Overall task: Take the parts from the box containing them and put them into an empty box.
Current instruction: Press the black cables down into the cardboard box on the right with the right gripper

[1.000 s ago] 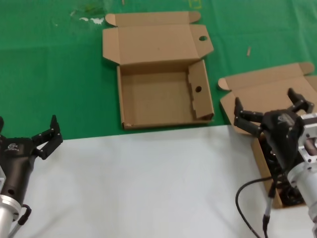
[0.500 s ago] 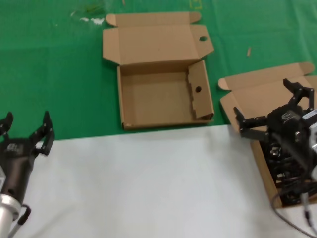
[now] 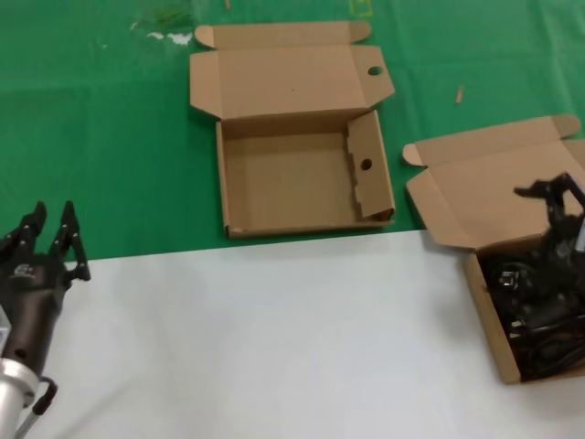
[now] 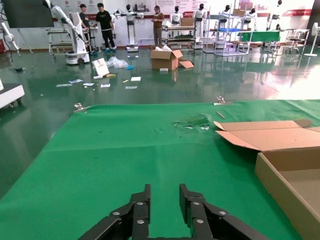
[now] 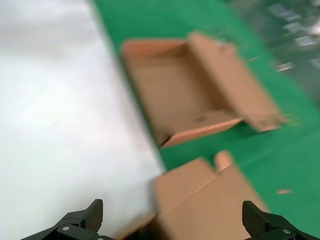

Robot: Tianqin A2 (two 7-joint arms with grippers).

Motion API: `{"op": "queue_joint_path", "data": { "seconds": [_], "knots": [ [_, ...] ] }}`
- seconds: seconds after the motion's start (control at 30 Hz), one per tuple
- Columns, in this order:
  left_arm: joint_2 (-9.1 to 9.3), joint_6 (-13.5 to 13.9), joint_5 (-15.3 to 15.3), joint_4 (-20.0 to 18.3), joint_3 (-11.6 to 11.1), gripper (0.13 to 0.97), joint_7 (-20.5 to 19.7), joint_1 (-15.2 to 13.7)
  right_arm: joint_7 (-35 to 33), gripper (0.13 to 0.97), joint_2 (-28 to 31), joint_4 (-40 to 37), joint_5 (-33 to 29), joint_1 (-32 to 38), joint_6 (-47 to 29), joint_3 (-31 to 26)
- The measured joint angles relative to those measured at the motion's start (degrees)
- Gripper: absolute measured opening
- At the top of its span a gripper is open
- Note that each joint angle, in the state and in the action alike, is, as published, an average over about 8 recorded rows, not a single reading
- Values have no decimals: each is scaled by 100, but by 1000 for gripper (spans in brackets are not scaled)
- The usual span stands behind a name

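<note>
My right fingers (image 3: 559, 197) are spread wide with nothing between them, hovering over the far side of the box containing them (image 3: 498, 187), at the right edge of the tabletop (image 3: 274, 347); the right wrist view shows both tips far apart at the frame's lower corners, both fingertips (image 5: 80, 220) in clear sight. The step, as I judge it, is the first pick: come straight down over one bundle, line the fingers across its short width near the middle, not at a plug end, and clench only once both tips are below the cord so it doesn't roll out or drag a neighbour along. Risk is snagging two cords at once, or catching the cardboard wall. The parts (image 3: 535, 306) are black cords lying tangled in the tray of that box, filling most of it; I can't count separate bundles. They look rubbery and floppy, so likely to sag when lifted. That box's plain lid stands open behind the tray. The empty box (image 3: 292, 183) sits well apart toward the middle on the green mat, lid open, round holes in the lid tab and side flap, nothing inside. My left fingers (image 3: 47, 240) are nearly closed, grasping nothing, parked at the left tabletop edge.
</note>
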Motion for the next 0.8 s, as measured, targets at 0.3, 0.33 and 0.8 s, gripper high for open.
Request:
{"op": "queue_joint_path", "data": {
  "seconds": [0.3, 0.33, 0.8],
  "knots": [
    [0, 0, 0, 0, 0, 229, 0, 0, -761, 966, 439, -589, -296, 969, -1620, -715],
    [0, 0, 0, 0, 0, 217, 0, 0, -859, 966, 426, -679, -374, 1095, -1740, -795],
    [0, 0, 1, 0, 0, 140, -3, 0, -1707, 907, -97, -1689, -1192, 2520, -2603, -1483]
  ]
}}
